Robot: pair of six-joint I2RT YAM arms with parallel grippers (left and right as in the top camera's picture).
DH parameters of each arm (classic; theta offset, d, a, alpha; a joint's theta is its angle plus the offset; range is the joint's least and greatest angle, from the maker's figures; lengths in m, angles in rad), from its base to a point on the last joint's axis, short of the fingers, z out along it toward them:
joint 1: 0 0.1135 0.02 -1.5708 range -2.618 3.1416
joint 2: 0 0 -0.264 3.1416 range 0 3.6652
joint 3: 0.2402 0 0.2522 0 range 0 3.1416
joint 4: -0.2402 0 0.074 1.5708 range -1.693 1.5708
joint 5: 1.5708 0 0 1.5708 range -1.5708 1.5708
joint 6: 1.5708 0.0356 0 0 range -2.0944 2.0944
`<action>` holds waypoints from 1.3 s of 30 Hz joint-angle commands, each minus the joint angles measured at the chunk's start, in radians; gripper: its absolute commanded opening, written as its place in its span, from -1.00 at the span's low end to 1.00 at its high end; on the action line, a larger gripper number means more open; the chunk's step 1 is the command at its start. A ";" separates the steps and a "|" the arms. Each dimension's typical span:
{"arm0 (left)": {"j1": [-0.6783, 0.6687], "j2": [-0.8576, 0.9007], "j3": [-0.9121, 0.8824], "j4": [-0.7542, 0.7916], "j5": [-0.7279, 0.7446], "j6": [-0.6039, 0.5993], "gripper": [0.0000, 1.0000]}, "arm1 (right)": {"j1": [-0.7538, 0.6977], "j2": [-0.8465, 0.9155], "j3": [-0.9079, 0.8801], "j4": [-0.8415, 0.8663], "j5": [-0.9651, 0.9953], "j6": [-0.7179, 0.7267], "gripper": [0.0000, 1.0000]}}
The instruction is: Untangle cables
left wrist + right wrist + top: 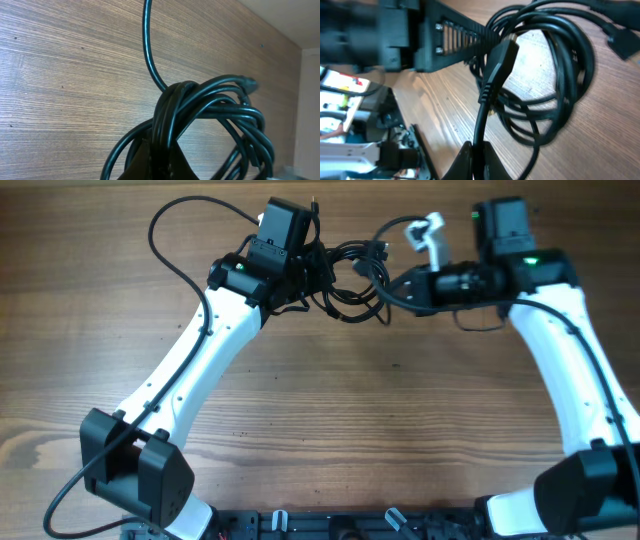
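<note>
The left arm (200, 350) is reaching forward and inward from its near-left base, the left gripper (312, 270) clamping tight on the cable bundle (200, 110). The right arm (575, 350) is bending in from the right, wrist lying sideways, the right gripper (390, 290) pinching one cable strand (485, 100).

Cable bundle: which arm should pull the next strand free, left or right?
Right, probably. The right gripper pinches one single strand ending in a plug, so it can draw that end out. The left gripper clamps the whole cable bundle, better as anchor.
</note>
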 commanded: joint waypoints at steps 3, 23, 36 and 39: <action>0.042 0.000 0.011 0.015 -0.003 -0.009 -0.92 | -0.154 -0.037 -0.009 -0.102 -0.095 -0.044 -0.91; 0.101 0.000 0.011 0.133 0.455 0.171 -0.92 | -0.171 0.062 -0.062 0.178 0.089 0.299 -0.16; 0.082 0.000 0.011 -0.049 0.581 0.038 -0.92 | 0.045 -0.121 -0.028 0.145 0.116 -0.182 0.26; 0.092 0.000 0.011 -0.056 0.697 0.003 -0.92 | 0.111 -0.116 -0.029 0.108 0.122 -0.297 0.07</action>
